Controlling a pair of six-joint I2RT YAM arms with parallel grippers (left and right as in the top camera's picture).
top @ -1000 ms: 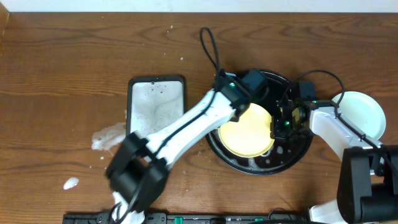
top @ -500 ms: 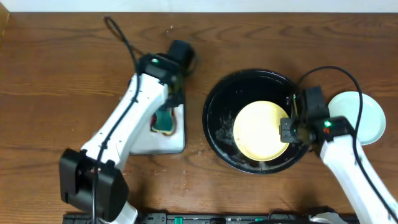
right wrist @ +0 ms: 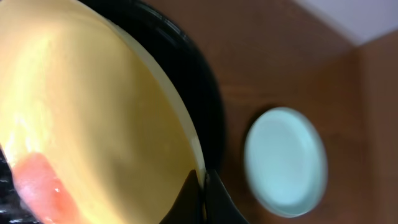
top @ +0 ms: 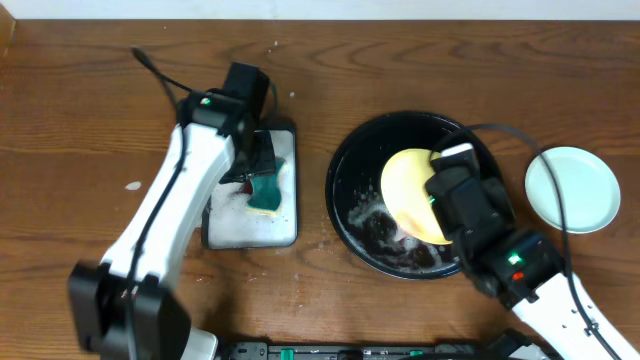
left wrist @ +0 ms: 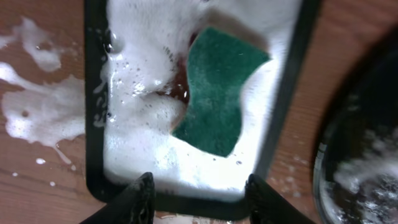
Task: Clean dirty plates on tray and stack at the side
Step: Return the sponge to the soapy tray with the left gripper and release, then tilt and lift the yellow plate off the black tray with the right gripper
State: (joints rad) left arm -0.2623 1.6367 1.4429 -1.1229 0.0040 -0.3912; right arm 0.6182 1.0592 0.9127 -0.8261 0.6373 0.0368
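While the overhead view hides its fingertips, the right wrist camera shows the right gripper (right wrist: 202, 186) pinching the yellow plate (top: 405, 185) by its rim, tilted over the black tray (top: 352, 165); the left gripper (left wrist: 199, 180) hangs spread above the green sponge (left wrist: 217, 93) in the foamy dish (left wrist: 93, 124) at left

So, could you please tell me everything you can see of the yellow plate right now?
The yellow plate is small, round and glossy, with a thin raised rim. A red-orange smear marks its face near one edge. The right gripper is shut on its rim, one finger on each side. It sits over the black tray, beside suds, and looks tilted up on the gripped side. The arm hides its right part from overhead. The mint plate lies apart from it.
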